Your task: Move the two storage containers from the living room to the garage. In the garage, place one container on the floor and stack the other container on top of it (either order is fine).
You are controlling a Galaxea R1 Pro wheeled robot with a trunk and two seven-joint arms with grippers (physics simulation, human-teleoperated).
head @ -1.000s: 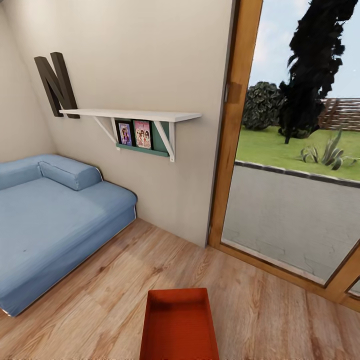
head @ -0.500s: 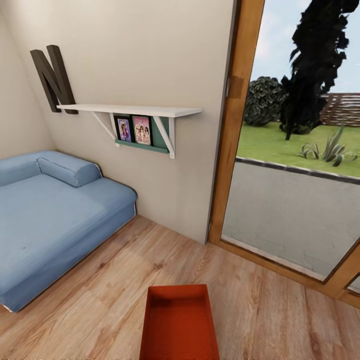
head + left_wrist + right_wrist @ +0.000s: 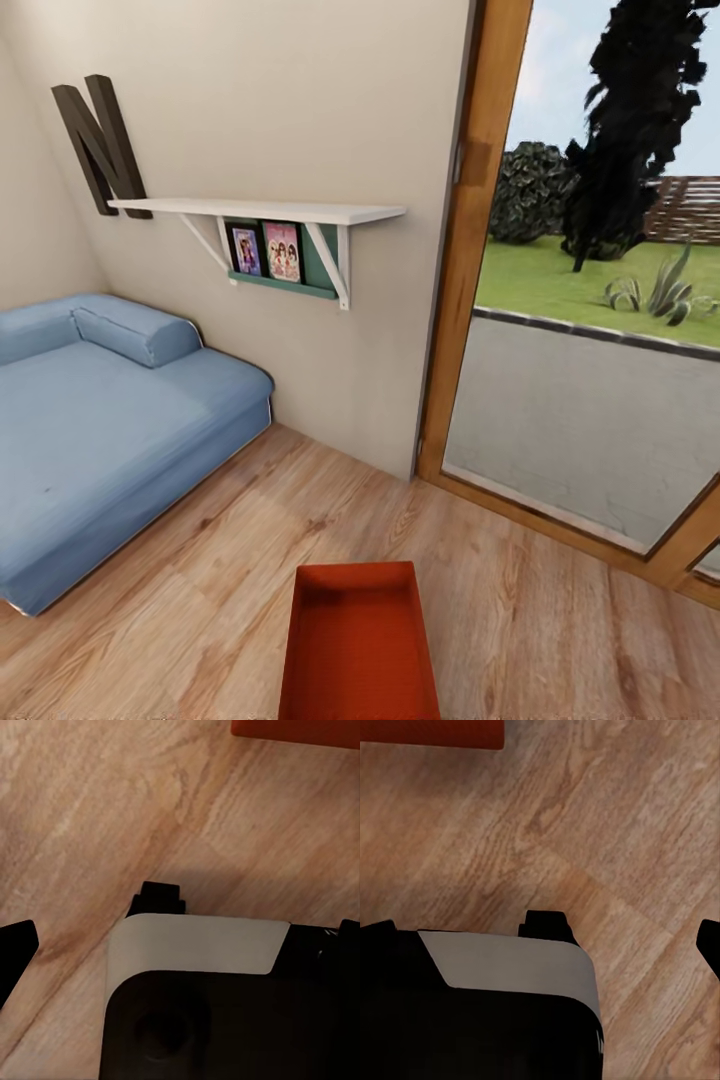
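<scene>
Room, head view: living room corner, light wood-plank floor (image 3: 230, 560) underfoot, beige wall (image 3: 300, 110) ahead.
Sofa: blue sofa (image 3: 100, 420) along the wall, bolster cushion (image 3: 135, 335) near its far end.
Wall pieces: dark letter N (image 3: 100, 145) up high, white shelf (image 3: 260, 210) on brackets just beside it, and a green rack (image 3: 285, 260) with two picture cards tucked under the shelf.
Door: wood-framed glass door (image 3: 470, 250), and through it pavement, a lawn, shrubs and a tall dark tree (image 3: 630, 130).
Task bin: one orange-red storage container (image 3: 358, 645) sits low and centre, open top up, its near end running off the bottom edge; it rests on the planks and is not carried.
Left wrist view: wood planks below, a strip of the container's orange-red edge (image 3: 296, 729) at the frame's border, and a black-and-white robot body part (image 3: 210, 997) in front.
Left jaws: left gripper (image 3: 97, 926) shows two dark fingertips set wide apart, nothing between them.
Right wrist view: planks again, the container's edge (image 3: 431, 733) at the border, another black-and-white body part (image 3: 487, 1005) in front.
Right jaws: right gripper (image 3: 626, 934) has dark tips spread wide as well, bare floor between them.
</scene>
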